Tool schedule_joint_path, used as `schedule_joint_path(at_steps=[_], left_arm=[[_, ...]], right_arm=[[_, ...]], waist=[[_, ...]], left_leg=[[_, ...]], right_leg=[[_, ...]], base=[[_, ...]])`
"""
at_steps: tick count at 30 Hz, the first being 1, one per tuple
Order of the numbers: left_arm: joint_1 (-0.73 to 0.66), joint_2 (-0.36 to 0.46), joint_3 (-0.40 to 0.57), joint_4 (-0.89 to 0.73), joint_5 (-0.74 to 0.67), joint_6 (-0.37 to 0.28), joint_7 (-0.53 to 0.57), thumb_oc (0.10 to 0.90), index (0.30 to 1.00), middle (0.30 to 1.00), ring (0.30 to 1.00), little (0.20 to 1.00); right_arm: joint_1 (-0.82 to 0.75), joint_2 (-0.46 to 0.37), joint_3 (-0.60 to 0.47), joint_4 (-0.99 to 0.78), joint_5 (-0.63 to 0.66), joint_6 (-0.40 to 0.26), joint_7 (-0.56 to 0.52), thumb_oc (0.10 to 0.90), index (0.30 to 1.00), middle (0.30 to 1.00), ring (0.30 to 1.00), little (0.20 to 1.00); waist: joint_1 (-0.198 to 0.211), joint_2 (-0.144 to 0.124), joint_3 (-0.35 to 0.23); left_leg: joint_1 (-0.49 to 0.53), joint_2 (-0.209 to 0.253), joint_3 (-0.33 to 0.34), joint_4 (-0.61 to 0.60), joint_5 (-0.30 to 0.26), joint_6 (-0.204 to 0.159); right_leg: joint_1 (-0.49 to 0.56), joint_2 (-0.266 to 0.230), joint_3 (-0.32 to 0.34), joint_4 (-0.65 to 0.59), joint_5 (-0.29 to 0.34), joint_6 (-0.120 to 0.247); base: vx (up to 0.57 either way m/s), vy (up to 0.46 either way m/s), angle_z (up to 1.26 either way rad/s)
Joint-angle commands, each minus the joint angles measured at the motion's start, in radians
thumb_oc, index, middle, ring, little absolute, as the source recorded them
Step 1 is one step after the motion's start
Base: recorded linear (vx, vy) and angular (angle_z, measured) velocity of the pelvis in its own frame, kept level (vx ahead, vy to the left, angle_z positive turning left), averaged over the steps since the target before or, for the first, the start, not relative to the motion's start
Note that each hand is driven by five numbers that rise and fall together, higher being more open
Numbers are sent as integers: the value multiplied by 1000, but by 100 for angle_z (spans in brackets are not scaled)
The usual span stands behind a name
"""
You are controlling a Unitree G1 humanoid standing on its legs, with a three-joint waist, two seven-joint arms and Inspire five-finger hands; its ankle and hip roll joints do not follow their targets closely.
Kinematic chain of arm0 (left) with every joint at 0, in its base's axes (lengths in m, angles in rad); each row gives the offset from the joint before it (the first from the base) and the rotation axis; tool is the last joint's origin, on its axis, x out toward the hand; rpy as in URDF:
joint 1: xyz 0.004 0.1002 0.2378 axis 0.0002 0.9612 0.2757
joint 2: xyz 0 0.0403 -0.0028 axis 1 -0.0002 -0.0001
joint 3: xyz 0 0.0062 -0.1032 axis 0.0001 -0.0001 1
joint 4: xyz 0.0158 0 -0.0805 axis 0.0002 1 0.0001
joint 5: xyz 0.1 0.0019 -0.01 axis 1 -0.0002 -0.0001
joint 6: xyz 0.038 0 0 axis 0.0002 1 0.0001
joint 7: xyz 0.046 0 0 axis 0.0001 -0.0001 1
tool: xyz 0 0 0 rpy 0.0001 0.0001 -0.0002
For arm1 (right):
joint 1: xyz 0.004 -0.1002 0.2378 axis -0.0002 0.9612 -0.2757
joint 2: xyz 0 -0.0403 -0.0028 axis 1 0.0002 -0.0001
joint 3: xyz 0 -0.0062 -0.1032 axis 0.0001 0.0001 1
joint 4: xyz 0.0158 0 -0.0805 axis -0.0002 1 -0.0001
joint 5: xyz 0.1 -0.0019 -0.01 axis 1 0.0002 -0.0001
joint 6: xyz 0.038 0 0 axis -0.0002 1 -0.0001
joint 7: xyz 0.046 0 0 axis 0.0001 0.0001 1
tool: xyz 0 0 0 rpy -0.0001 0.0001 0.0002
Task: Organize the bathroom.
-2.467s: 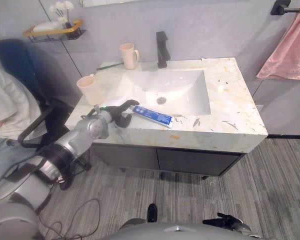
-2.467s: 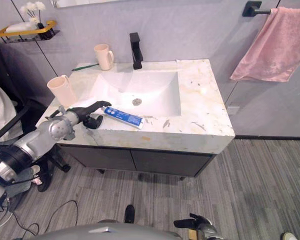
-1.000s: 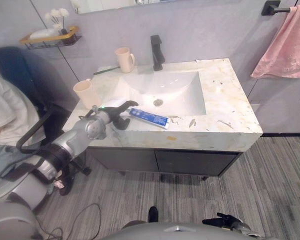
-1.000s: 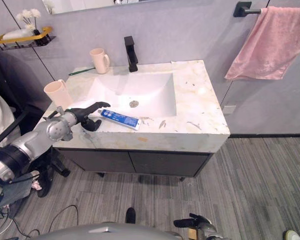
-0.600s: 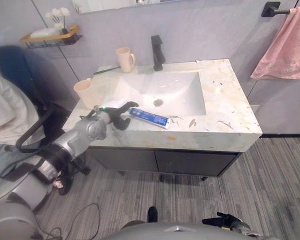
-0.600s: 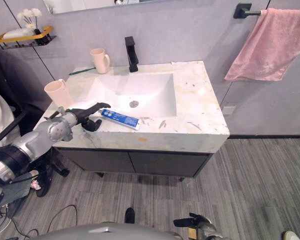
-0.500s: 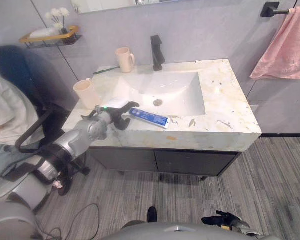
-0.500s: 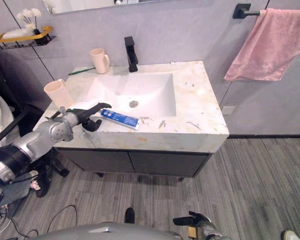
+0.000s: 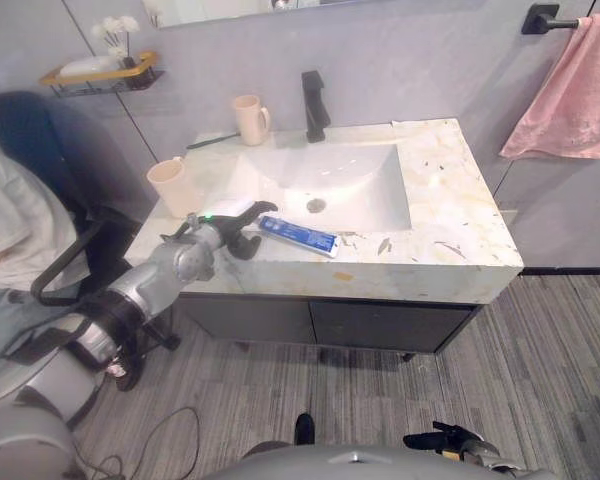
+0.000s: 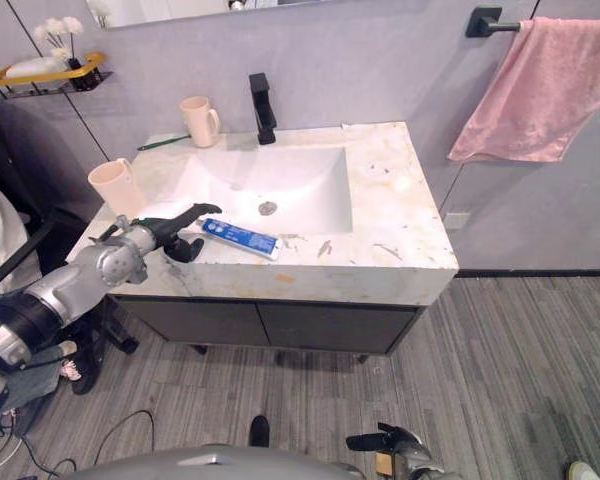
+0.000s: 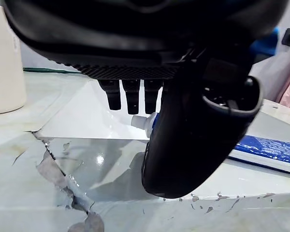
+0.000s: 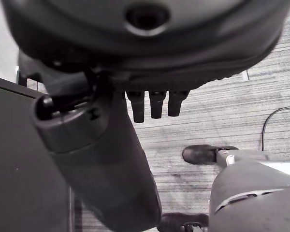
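A blue toothpaste tube lies flat on the marble counter at the sink's front rim. My left hand rests open on the counter right beside the tube's white cap; its fingers reach straight out over that end and the thumb hangs below. I cannot tell whether it touches the tube. A cream cup stands just behind the hand. My right hand hangs low over the floor, with straight fingers and nothing in it.
A second mug and a green toothbrush sit at the back left by the black faucet. A pink towel hangs at the right. On the left are a wall shelf and a seated person.
The whole picture has shifted a little since the earliest frames. My left hand stays by the tube's cap end, and the tube has not moved.
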State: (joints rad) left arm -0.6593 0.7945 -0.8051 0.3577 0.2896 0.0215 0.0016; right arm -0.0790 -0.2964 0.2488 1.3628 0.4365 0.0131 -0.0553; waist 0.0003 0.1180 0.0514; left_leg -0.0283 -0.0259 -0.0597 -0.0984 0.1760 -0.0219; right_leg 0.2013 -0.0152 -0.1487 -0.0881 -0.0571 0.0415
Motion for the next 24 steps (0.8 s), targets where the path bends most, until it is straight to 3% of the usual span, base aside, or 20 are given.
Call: schedule_joint_path(at_steps=[1,10,19,21,22,23,24], left_arm=[[-123,5,76,35,39,-52,61,800,900,900,900,900],[-135,-38,26,-17,74,1,11,800,900,900,900,900],[-139,-85,7,43,121,18,-29,800,900,900,900,900],[-138,-88,7,47,131,22,-35,731,796,796,796,796],[-137,-90,0,63,145,14,-44,474,411,411,411,411],[-135,-93,-4,72,143,11,-49,400,300,300,300,300],[-134,-92,-5,75,143,10,-52,400,300,300,300,300]], right_arm=[[-25,0,14,-17,-19,-21,1,800,900,900,900,900],[-39,16,25,-14,-22,-20,-1,800,900,900,900,900],[-42,19,33,-16,-22,-9,-6,800,900,900,900,900],[-43,18,33,-15,-20,-8,-6,800,900,900,900,900],[-40,19,31,-15,-18,-11,-9,800,900,900,900,900],[-40,20,30,-14,-15,-11,-12,800,900,900,900,900],[-39,20,29,-14,-13,-11,-13,800,900,900,900,900]], waist=[[17,-33,1],[8,-37,0],[-8,-38,-1],[-9,-37,0],[-13,-37,1],[-14,-36,1],[-15,-36,2]], left_leg=[[46,-37,7,11,-90,8],[52,-34,5,11,-96,14],[52,-32,13,11,-96,13],[52,-31,15,11,-95,12],[51,-31,18,11,-95,12],[50,-30,20,11,-94,12],[50,-29,22,11,-94,11]], right_leg=[[-94,-15,-42,1,88,23],[-93,-12,-28,1,86,22],[-93,-9,-12,1,86,22],[-93,-9,-12,1,87,22],[-94,-9,-12,1,87,23],[-94,-9,-11,1,87,24],[-95,-9,-11,1,88,25]], base=[[0,0,0],[0,0,0],[0,0,0],[0,0,0],[0,0,0],[0,0,0],[0,0,0]])
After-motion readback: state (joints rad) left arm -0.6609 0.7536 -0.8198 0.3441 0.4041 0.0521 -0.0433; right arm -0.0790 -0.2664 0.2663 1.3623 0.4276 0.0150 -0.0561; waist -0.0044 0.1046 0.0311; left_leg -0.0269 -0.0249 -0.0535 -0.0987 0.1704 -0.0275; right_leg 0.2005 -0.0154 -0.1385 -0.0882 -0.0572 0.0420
